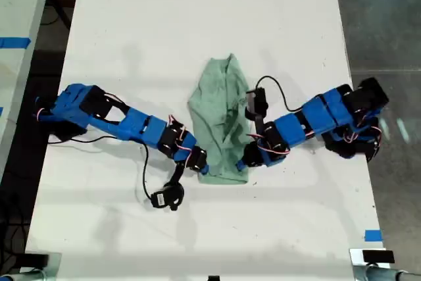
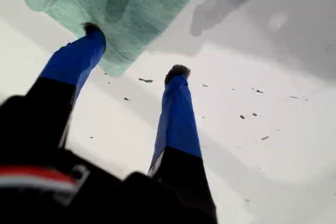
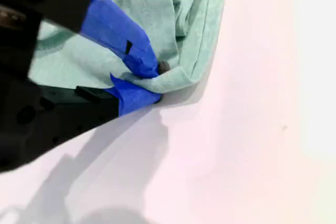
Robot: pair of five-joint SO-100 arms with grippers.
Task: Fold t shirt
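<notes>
The t shirt [image 1: 220, 123] lies bunched lengthwise in the middle of the white table [image 1: 197, 24], pale mint green and wrinkled. My first gripper [image 1: 200, 164] is on the arm coming from the exterior view's right, at the shirt's near corner on that side. In the first wrist view this gripper [image 2: 135, 49] is open; one fingertip [image 2: 92, 29] is over the hem of the t shirt [image 2: 131, 3] and the other is over bare table. My second gripper [image 1: 248, 158] reaches in from the exterior view's left. It [image 3: 157, 82] is shut on a folded edge of the t shirt [image 3: 152, 14].
A black cable [image 1: 146, 176] loops on the table by the first arm. Blue tape [image 1: 373, 235] marks the table near the exterior view's lower right. Dark floor runs along both long table edges. A second pale surface with blue tape [image 1: 13, 42] stands at the exterior view's left.
</notes>
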